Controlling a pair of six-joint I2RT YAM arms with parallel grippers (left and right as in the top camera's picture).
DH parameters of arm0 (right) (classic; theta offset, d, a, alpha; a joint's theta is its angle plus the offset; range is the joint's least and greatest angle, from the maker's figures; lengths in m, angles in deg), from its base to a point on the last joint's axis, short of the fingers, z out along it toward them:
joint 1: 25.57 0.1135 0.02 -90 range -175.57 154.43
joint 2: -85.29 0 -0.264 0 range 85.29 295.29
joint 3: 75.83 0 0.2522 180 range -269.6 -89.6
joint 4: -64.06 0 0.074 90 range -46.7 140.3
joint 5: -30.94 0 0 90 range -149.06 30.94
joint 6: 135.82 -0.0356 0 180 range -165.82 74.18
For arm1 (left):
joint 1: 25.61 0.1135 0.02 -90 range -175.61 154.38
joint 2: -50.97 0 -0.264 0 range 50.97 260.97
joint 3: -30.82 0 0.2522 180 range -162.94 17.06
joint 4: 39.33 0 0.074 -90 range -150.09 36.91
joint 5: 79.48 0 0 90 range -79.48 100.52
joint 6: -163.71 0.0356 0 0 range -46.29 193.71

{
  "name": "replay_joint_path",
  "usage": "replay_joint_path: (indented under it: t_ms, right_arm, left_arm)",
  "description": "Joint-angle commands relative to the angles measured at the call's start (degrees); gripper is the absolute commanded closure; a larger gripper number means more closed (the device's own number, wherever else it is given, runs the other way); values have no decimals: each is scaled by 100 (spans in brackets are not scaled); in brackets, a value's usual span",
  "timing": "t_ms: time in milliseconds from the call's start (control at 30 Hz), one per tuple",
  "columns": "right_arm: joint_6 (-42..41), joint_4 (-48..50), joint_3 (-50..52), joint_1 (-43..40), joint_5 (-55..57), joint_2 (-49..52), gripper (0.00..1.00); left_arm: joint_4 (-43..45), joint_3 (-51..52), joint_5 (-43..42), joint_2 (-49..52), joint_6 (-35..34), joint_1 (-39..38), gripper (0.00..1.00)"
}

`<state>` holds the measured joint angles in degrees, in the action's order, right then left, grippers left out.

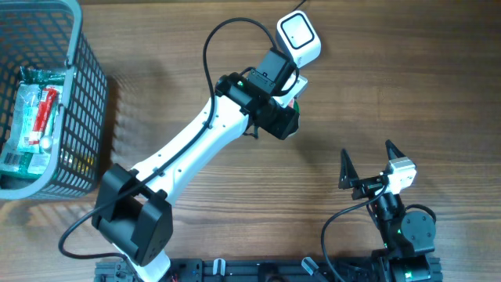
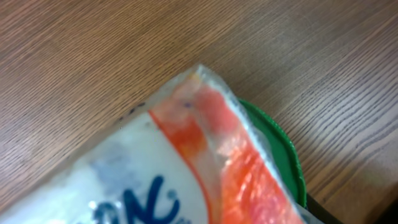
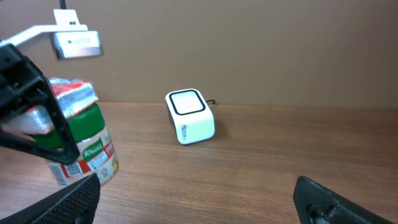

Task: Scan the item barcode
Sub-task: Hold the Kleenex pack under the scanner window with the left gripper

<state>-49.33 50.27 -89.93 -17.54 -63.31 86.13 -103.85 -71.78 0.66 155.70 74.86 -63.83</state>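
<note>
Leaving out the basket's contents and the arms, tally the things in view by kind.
Basket: 1
Scanner: 1
Green-lidded jar: 1
Packet: 1
Total: 4

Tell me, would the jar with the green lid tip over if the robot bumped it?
It could probably tip if stood on the table: the jar, now held tilted in the air by the left gripper, looks taller than wide. On its side it would likely roll, being round. The packet over its green lid looks like slick plastic, so it might slip aside.
</note>
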Motion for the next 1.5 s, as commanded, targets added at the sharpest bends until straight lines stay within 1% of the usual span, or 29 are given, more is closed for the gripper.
replay_joint_path:
  t_ms: [0,133,433,667,1200,1467]
  right_arm:
    - [48,15,4,-28,-9,-24,0]
    - [46,15,4,-28,-9,-24,0]
    - [50,15,4,-28,-9,-24,0]
    - [48,15,4,-28,-9,-24,0]
    - [48,15,4,-28,-9,-24,0]
    - [46,15,4,-28,-7,-24,0]
  left_arm:
    - [219,98,295,42,-11,-210,59]
    - [354,101,767,120,-11,-511,58]
    - [815,155,879,699,-17,-861,57]
    - [1045,157,1298,942,-7,-1032,57]
    - [1266,164,1298,1071,4,-1123,57]
    - [1266,164,1296,1213,-15,-1123,55]
